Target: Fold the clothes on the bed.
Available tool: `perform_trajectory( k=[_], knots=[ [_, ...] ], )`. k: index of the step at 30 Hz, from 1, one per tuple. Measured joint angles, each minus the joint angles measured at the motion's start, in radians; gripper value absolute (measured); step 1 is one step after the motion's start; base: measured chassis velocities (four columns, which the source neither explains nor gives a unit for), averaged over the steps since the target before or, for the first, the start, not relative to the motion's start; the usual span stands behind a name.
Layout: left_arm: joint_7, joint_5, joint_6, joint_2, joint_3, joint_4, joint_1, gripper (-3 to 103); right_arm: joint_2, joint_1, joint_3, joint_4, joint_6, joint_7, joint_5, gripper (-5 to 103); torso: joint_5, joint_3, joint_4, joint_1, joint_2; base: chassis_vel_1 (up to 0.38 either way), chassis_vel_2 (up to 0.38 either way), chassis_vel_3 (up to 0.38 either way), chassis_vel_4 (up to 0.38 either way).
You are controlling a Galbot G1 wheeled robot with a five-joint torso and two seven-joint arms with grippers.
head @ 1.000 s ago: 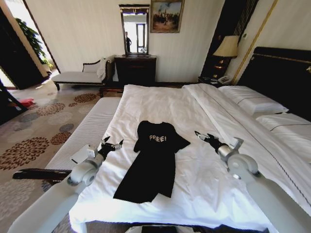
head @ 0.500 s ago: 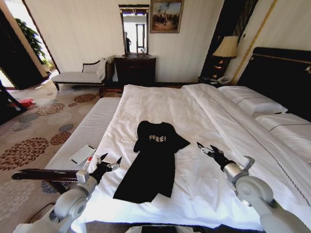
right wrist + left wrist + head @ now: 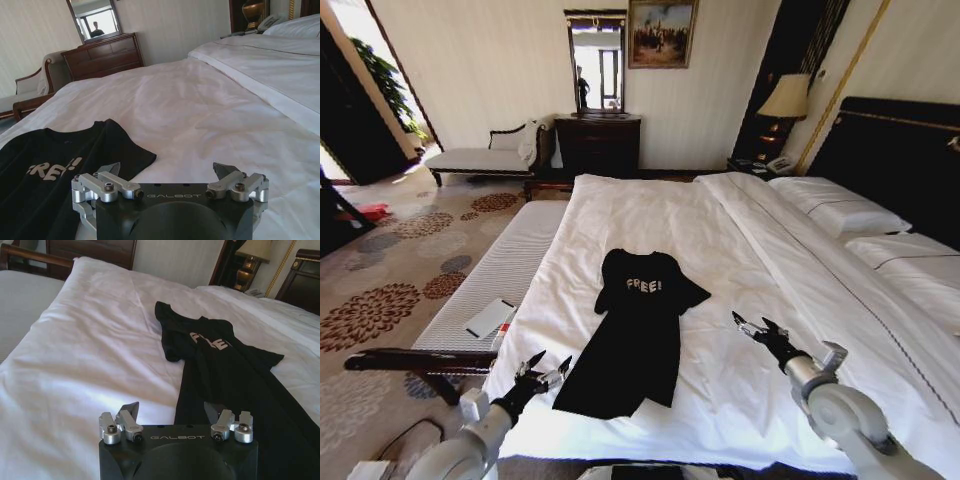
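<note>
The clothes (image 3: 635, 325) are one black short-sleeved top with white lettering, lying flat and unfolded on the bed's (image 3: 650, 215) white sheet, hem toward me. My left gripper (image 3: 545, 368) hovers open by the hem's left corner near the bed's front edge. To the right of the top, my right gripper (image 3: 752, 326) is open over bare sheet. In the left wrist view the left gripper (image 3: 172, 412) points along the top (image 3: 225, 365) over the bed (image 3: 90, 350). The right wrist view has the right gripper (image 3: 167, 172) open beside the top (image 3: 55, 165) on the bed (image 3: 200, 110).
A white padded bench (image 3: 495, 270) with a dark frame (image 3: 420, 358) runs along the bed's left side, with a white card (image 3: 490, 318) on it. Pillows (image 3: 840, 215) and a dark headboard (image 3: 900, 150) lie at the right. A dresser (image 3: 598, 143) and lamp (image 3: 787, 98) stand beyond.
Both arms have drawn back toward me and lower. The left gripper went from beside the top's middle to its hem corner. The top has not moved.
</note>
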Motion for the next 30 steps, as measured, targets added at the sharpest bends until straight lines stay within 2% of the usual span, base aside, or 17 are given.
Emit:
perform_trajectory(
  k=[2,3,5,7,8,13,16,19,20,23,24,26,28,29,30],
  knots=[
    [0.002,-0.006,-0.001,0.009,0.008,0.000,0.015,68,0.003,0.003,0.005,-0.007,-0.006,0.009,0.001,100,-0.0002,0.000,-0.0002,0.000,0.000,0.000,0.000,0.000,0.000],
    [0.002,-0.006,-0.001,0.009,0.008,0.000,0.015,68,0.003,0.003,0.005,-0.007,-0.006,0.009,0.001,100,-0.0002,0.000,-0.0002,0.000,0.000,0.000,0.000,0.000,0.000],
    [0.004,-0.003,-0.002,0.018,0.018,-0.004,0.039,57,0.003,0.011,0.011,-0.018,-0.022,0.022,0.017,100,-0.0005,0.000,-0.0011,0.000,0.000,0.000,0.000,0.000,0.000],
    [0.005,0.000,-0.003,0.020,0.019,-0.005,0.047,57,0.003,0.014,0.010,-0.021,-0.026,0.024,0.023,100,-0.0004,0.000,-0.0009,0.000,0.000,0.000,0.000,0.000,0.000],
    [0.007,0.008,-0.006,0.024,0.021,-0.005,0.063,45,0.004,0.022,0.002,-0.029,-0.033,0.030,0.032,100,-0.0002,0.000,-0.0002,0.000,0.000,0.000,0.000,0.000,0.000],
    [0.008,0.018,-0.014,0.036,0.001,0.012,0.093,38,0.010,0.034,-0.028,-0.037,-0.044,0.033,0.042,100,-0.0003,0.000,-0.0005,0.000,0.000,0.000,0.000,0.000,0.000],
    [0.006,0.015,-0.015,0.041,-0.017,0.009,0.110,37,0.012,0.031,-0.041,-0.027,-0.053,0.033,0.050,100,-0.0004,0.000,-0.0005,0.000,0.000,0.000,0.000,0.000,0.000],
    [0.005,0.006,-0.015,0.046,-0.049,-0.011,0.147,37,0.019,-0.021,-0.062,0.026,-0.074,0.020,0.061,100,-0.0002,0.000,-0.0003,0.000,0.000,0.000,0.000,0.000,0.000],
    [0.005,0.005,-0.017,0.047,-0.059,-0.015,0.159,34,0.022,-0.050,-0.069,0.051,-0.082,0.011,0.061,100,0.0000,0.000,-0.0007,0.000,0.000,0.000,0.000,0.000,0.000],
    [0.004,0.003,-0.021,0.044,-0.069,-0.015,0.166,44,0.029,-0.097,-0.084,0.100,-0.103,-0.002,0.072,100,-0.0003,0.000,-0.0009,0.000,0.000,0.000,0.000,0.000,0.000],
    [0.004,-0.002,-0.021,0.041,-0.072,-0.012,0.165,44,0.030,-0.110,-0.089,0.120,-0.116,-0.003,0.085,100,-0.0003,0.000,-0.0008,0.000,0.000,0.000,0.000,0.000,0.000],
    [0.001,-0.014,-0.020,0.038,-0.073,-0.011,0.157,56,0.027,-0.132,-0.097,0.151,-0.137,-0.002,0.110,100,-0.0005,0.000,-0.0004,0.000,0.000,0.000,0.000,0.000,0.000],
    [0.000,-0.018,-0.018,0.036,-0.072,-0.010,0.151,56,0.022,-0.144,-0.101,0.166,-0.147,-0.001,0.120,100,-0.0006,0.000,-0.0003,0.000,0.000,0.000,0.000,0.000,0.000],
    [-0.002,-0.018,-0.016,0.036,-0.068,-0.010,0.140,67,0.014,-0.163,-0.111,0.184,-0.159,-0.002,0.125,100,-0.0005,0.000,-0.0005,0.000,0.000,0.000,0.000,0.000,0.000],
    [-0.002,-0.018,-0.014,0.035,-0.065,-0.011,0.135,67,0.011,-0.171,-0.118,0.190,-0.165,-0.002,0.125,100,-0.0005,0.000,-0.0006,0.000,0.000,0.000,0.000,0.000,0.000]
  ],
)
